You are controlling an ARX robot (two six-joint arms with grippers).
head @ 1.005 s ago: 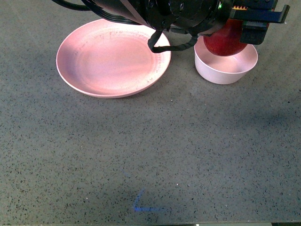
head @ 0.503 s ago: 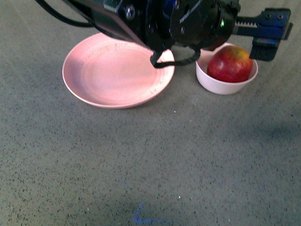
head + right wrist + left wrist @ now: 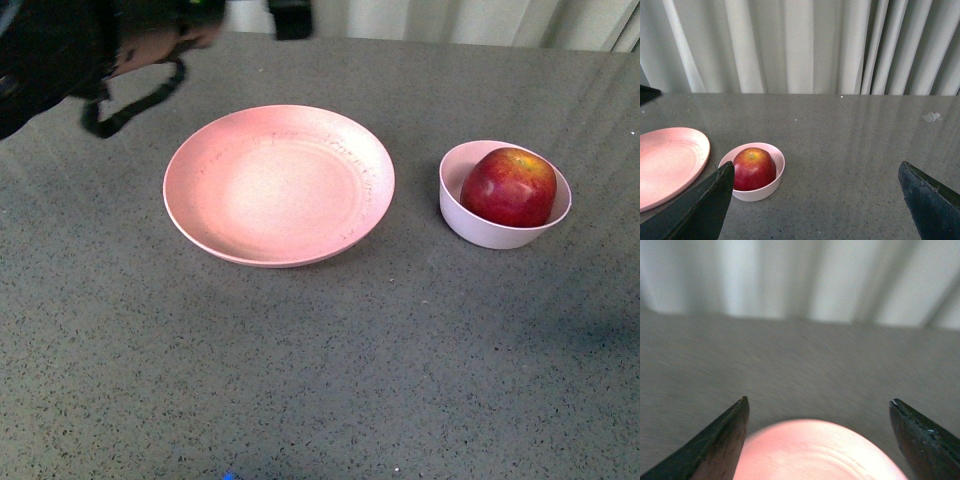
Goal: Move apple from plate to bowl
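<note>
The apple (image 3: 508, 186) sits inside the small pale bowl (image 3: 490, 232), on the right side of the grey speckled table (image 3: 350, 350) in the front view. It is dark red and glossy, and its yellow-orange top rises just above the bowl's rim. The wide salmon-pink plate (image 3: 280, 185) lies to the left of the bowl, near it but with a strip of table between them.

The left arm (image 3: 60, 55) shows as a dark, blurred mass in the far left corner of the front view, above the table and clear of the plate, with a black cable loop (image 3: 130, 105) hanging under it. In the blurred left wrist view, the left gripper (image 3: 819, 400) has its two dark fingers (image 3: 730, 440) spread wide with nothing between them; part of the plate's pink rim (image 3: 815, 450) shows below the gap.

The right gripper (image 3: 817, 165) is also spread wide and holds nothing. Past its fingers (image 3: 705, 210), the right wrist view shows the apple (image 3: 754, 168) in the bowl (image 3: 771, 189), with the plate (image 3: 670, 160) just beside it. A small pale scrap (image 3: 931, 116) lies on the table well apart from them, and a pleated light curtain (image 3: 790, 45) hangs behind the table's far edge
</note>
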